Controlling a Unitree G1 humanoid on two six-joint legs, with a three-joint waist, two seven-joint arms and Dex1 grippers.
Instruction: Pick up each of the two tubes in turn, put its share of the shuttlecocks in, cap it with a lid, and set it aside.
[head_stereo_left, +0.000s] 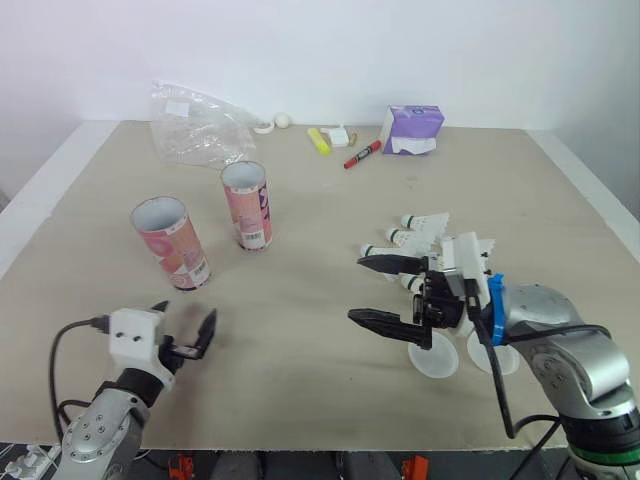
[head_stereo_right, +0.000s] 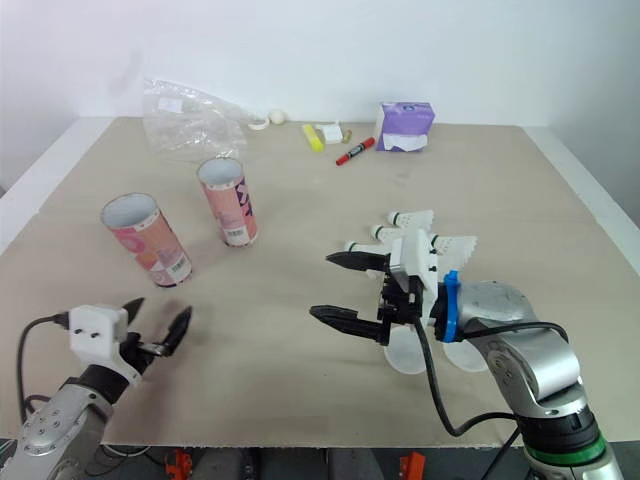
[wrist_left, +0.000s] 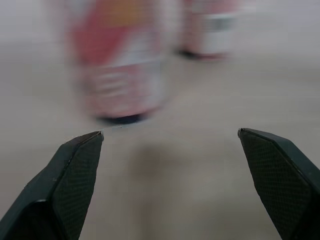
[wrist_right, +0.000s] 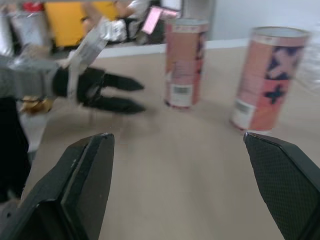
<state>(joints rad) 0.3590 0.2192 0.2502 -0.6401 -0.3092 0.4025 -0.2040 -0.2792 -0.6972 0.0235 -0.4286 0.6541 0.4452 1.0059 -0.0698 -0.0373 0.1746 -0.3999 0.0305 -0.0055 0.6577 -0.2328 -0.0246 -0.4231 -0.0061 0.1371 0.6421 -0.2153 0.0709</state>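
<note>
Two pink open-topped tubes stand upright on the table's left half, one nearer (head_stereo_left: 170, 243) and one farther back (head_stereo_left: 246, 205). Several white shuttlecocks (head_stereo_left: 425, 235) lie in a pile right of centre. Two clear round lids (head_stereo_left: 433, 358) lie flat just below my right gripper's wrist. My left gripper (head_stereo_left: 186, 315) is open and empty, low near the front edge, short of the nearer tube (wrist_left: 120, 65). My right gripper (head_stereo_left: 358, 288) is open and empty too, pointing left from beside the shuttlecocks toward the tubes (wrist_right: 267, 77).
Along the back edge sit a crumpled clear plastic bag (head_stereo_left: 195, 125), a yellow highlighter (head_stereo_left: 318, 140), a red marker (head_stereo_left: 362, 154) and a purple tissue pack (head_stereo_left: 410, 128). Bare tabletop (head_stereo_left: 300, 330) lies between my two grippers.
</note>
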